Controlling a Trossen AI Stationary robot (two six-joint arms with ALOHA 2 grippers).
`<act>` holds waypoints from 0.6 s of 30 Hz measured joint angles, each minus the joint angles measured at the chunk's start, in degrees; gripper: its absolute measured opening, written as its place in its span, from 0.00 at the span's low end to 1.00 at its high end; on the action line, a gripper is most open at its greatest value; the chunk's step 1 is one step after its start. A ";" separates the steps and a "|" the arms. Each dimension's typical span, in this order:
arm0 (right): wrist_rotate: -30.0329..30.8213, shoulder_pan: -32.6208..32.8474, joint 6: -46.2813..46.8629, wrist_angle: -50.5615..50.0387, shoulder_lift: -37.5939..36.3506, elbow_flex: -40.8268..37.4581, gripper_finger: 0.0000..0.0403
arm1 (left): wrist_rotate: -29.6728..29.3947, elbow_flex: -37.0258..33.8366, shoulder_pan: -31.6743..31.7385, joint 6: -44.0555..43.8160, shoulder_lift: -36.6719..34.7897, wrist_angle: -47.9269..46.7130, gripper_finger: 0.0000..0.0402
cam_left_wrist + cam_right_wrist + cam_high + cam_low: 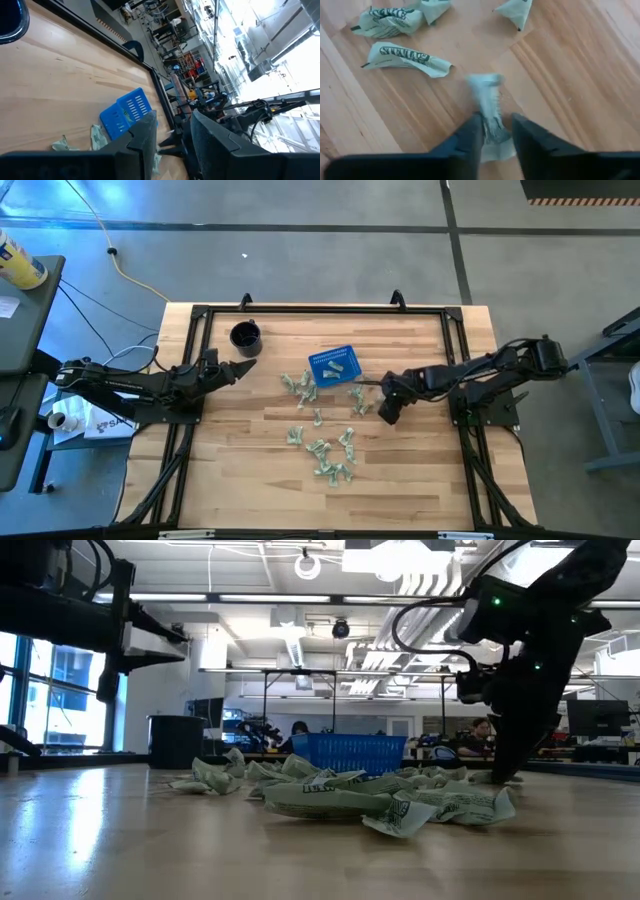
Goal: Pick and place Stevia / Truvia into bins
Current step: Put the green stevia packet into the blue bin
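Already the right gripper [496, 131] has a Stevia packet [487, 107] between its fingers, which sit narrow on either side of the paper's near end. The packet's long axis runs straight out ahead of the gripper, in line with the fingers, and its free end points away from the wrist and looks blurred, so I cannot tell whether it hangs clear of the surface [560, 65] or brushes it.

From this gripper the blue basket [334, 365] lies just beside it, off toward the left arm and a little toward the far edge; two or three loose packets [357, 399] lie between them. That short sideways path is what the next move appears to turn on: a lift, then a swing over the basket's rim. The right arm is clearly the nearer one.

More loose packets [330, 455] are scattered on the surface on the near side of the gripper, and in the wrist view three crumpled ones [407, 58] lie ahead of the fingertips.

The left gripper [243, 367] waits on the other side of the basket, beside a black cup [245, 336], its fingers parted and holding nothing.
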 joint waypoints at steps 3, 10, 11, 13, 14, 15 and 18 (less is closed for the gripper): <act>-2.47 -1.83 3.65 0.30 0.02 0.13 0.04 | -0.01 0.00 0.01 0.00 -0.01 0.00 0.39; -7.74 -4.88 1.18 0.50 -0.04 9.77 0.01 | 0.00 0.00 0.01 -0.02 -0.01 0.00 0.39; -7.09 -5.28 -0.96 0.72 -0.06 12.31 0.01 | 0.00 0.00 0.02 -0.02 -0.01 0.00 0.39; -4.85 -6.37 -5.61 1.04 0.50 17.69 0.02 | 0.00 0.00 0.00 -0.02 0.00 0.00 0.39; -4.06 -7.21 -8.23 1.20 1.30 20.10 0.02 | 0.00 0.00 0.01 -0.03 -0.01 0.00 0.39; -3.89 -8.36 -10.83 1.19 2.54 22.40 0.02 | 0.00 0.00 0.01 -0.02 0.00 0.00 0.39; -6.95 -12.51 -14.96 0.57 9.21 28.04 0.01 | 0.00 0.00 0.01 -0.02 0.00 0.00 0.39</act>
